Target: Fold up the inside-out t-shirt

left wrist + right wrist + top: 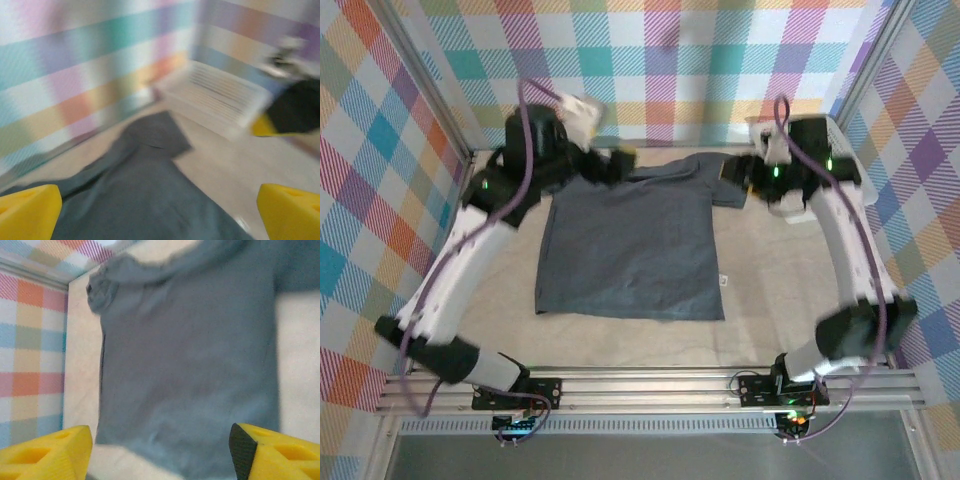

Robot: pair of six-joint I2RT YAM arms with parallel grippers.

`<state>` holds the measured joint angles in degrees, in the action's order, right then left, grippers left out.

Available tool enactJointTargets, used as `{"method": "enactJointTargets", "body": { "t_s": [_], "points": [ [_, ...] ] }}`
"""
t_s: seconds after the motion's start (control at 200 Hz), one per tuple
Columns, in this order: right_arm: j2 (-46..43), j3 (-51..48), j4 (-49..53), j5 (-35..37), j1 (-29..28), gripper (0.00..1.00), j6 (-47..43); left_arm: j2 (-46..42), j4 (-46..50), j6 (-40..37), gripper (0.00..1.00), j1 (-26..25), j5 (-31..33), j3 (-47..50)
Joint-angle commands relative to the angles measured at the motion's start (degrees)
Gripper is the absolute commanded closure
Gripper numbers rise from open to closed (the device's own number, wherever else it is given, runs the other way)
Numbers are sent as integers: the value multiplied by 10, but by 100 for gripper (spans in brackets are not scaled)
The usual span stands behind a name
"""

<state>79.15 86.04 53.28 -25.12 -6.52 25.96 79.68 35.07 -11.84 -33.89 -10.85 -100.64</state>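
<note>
While the overhead view laid out the whole scene, the wrist cameras gave blurred close-ups. From above, the left gripper [617, 163] hung at the far left shoulder of the t-shirt [630, 240]. The shirt lay flat in the middle of the table [770, 300], collar far and hem near, with a small white tag [722, 281] at its right edge. The right gripper [738, 170] was at the far right sleeve, and behind that arm a white basket [848, 140] stood in the far right corner.

The wrist views made the stance of each hand plain. The left arm's yellow, wedge-shaped fingers [27, 212] were spread wide with nothing between them. Soft slate-grey cloth lay rumpled below them, with the slatted basket beyond. The right arm's yellow fingers [47, 452] were likewise parted, above the smoother, matte body of the shirt. The table was pale beige, and the walls [380, 120] were a pastel check.
</note>
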Motion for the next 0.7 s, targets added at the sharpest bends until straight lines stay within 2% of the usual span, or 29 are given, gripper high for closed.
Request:
{"method": "enactJointTargets", "body": {
  "t_s": [0.0, 0.105, 0.27, 0.4, 0.485, 0.695],
  "points": [
    [-125, -182, -52, -2, -17, 29, 133, -25, 71, -165, 0, -48, -4, 115],
    [-226, -323, -91, 13, -82, 32, 234, -100, 14, -153, 0, -67, -43, 256],
    [-275, -476, -207, 91, -242, 31, 467, -204, -32, -230, 0, -149, -10, 431],
    [-225, -526, -322, 160, -360, 28, 617, -265, -47, -266, 0, -193, 27, 517],
    [-171, -521, -356, 193, -414, 26, 671, -306, -58, -282, 0, -204, 41, 550],
    [-27, -501, -461, 212, -459, 24, 719, -366, -62, -285, 0, -204, 66, 588]
  ]
}}
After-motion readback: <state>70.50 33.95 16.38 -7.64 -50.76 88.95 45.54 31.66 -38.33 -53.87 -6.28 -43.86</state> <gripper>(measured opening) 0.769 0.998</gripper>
